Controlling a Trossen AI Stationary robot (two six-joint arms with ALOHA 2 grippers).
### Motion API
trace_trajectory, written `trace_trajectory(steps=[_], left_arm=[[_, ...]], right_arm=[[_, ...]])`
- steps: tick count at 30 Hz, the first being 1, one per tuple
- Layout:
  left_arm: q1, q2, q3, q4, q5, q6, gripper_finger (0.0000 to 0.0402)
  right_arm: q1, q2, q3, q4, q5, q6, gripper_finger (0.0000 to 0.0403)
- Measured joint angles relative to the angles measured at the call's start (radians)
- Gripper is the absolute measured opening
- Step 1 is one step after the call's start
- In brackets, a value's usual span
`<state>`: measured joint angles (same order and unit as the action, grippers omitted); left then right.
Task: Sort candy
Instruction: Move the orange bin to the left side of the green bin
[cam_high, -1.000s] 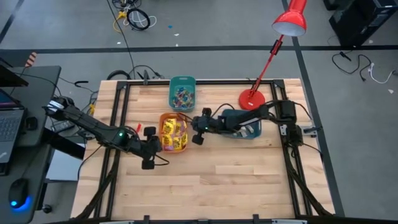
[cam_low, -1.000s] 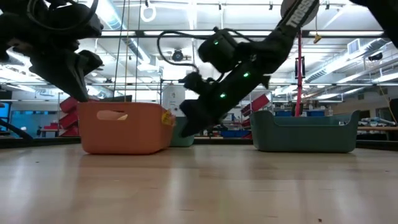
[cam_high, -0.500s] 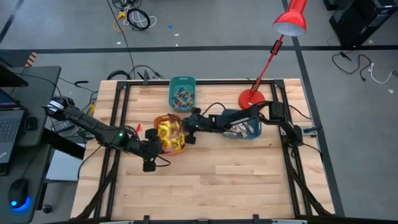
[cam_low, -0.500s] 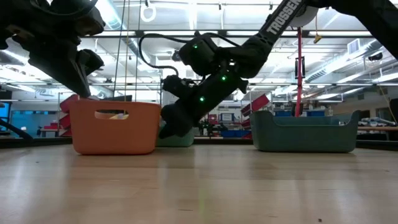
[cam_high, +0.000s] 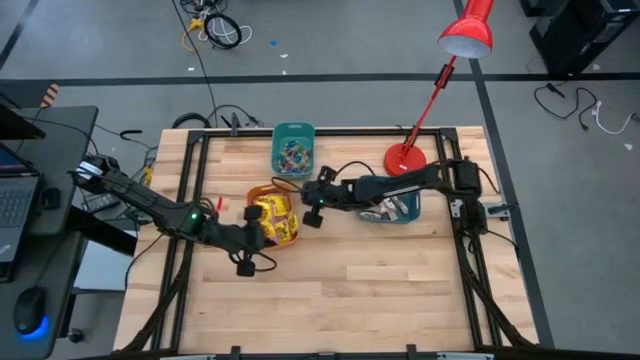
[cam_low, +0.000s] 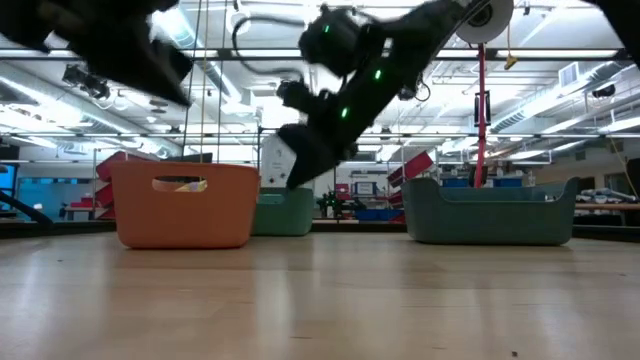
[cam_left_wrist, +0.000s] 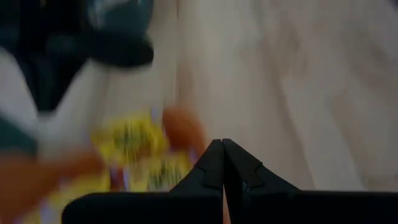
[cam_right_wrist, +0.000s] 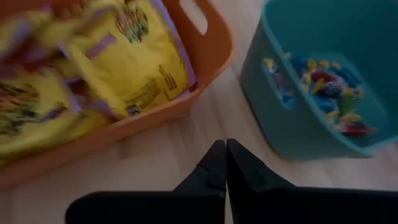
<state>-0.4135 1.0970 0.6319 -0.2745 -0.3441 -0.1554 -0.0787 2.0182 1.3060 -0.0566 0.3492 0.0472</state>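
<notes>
The candy is already in bins on the desk. The yellow packets (cam_high: 276, 222) lie in the orange bin (cam_high: 262, 191) near the desk centre, a bit toward the left edge. The small blue/red/orange pieces (cam_high: 292, 155) fill the teal bin (cam_high: 294, 128) at the far edge. Pale stick pieces (cam_high: 385, 208), as far as I can tell from the high view, lie in the darker teal bin (cam_high: 412, 200) toward the right edge, next to the red lamp (cam_high: 405, 158).

The left tool (cam_high: 246, 240) is at the near-left side of the orange bin, its fingers pressed together and holding nothing; in its wrist view the closed tips point at bare wood, right of the blurred yellow packets. The right tool (cam_high: 312, 208) is just beside the right wall of the orange bin, btw. that bin and the darker teal one, also pressed together and empty. In its wrist view the orange bin lies ahead and to the left of the closed tips (cam_right_wrist: 225, 163), the teal bin ahead and to the right.

The relation that matters: the yellow packets lie left of the right tool and right of the left tool, so both arms are about equally near, i.e. each one bin wall away. The orange bin's long axis runs roughly far-to-near.

No loose candy shows on the desk (cam_high: 380, 290), so the sorting looks nearly done.
</notes>
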Motion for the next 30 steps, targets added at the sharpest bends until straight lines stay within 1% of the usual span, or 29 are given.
trace_trajectory(steps=[2,4,7,10,12,14,18,19,21,25,27,30], left_arm=[[0.001,0.002,0.000,0.095,0.000,0.085,0.0000],[0.001,0.006,0.000,0.155,0.009,0.150,0.0000],[0.001,0.019,0.002,0.166,0.006,0.201,0.0000],[0.001,0.023,0.001,0.150,-0.056,0.204,0.0000],[0.001,0.023,0.001,0.151,-0.118,0.204,0.0000],[0.000,0.022,0.001,0.152,-0.191,0.214,0.0000],[0.000,0.019,0.001,0.185,-0.343,0.259,0.0000],[0.000,0.019,0.001,0.191,-0.373,0.272,0.0000],[-0.001,0.018,0.001,0.207,-0.438,0.289,0.0000],[-0.001,0.014,0.001,0.199,-0.572,0.286,0.0000],[-0.001,0.014,0.001,0.190,-0.597,0.285,0.0000],[-0.001,0.014,0.001,0.195,-0.599,0.284,0.0000]], right_arm=[[0.008,-0.044,0.000,-0.041,-0.002,0.011,0.0000],[0.022,-0.094,-0.016,-0.051,-0.023,0.010,0.0000],[0.056,-0.168,-0.056,-0.041,-0.115,0.011,0.0000],[0.108,-0.219,-0.113,-0.010,-0.206,0.019,0.0000],[0.147,-0.229,-0.154,0.069,-0.281,0.012,0.0000],[0.186,-0.212,-0.187,0.158,-0.316,0.037,0.0000],[0.246,-0.121,-0.199,0.261,-0.318,0.080,0.0000],[0.255,-0.099,-0.199,0.286,-0.298,0.086,0.0000],[0.266,-0.061,-0.199,0.335,-0.265,0.109,0.0000],[0.263,-0.007,-0.199,0.406,-0.249,0.136,0.0000],[0.254,0.006,-0.199,0.437,-0.231,0.135,0.0000],[0.233,0.007,-0.199,0.437,-0.211,0.135,0.0000]])
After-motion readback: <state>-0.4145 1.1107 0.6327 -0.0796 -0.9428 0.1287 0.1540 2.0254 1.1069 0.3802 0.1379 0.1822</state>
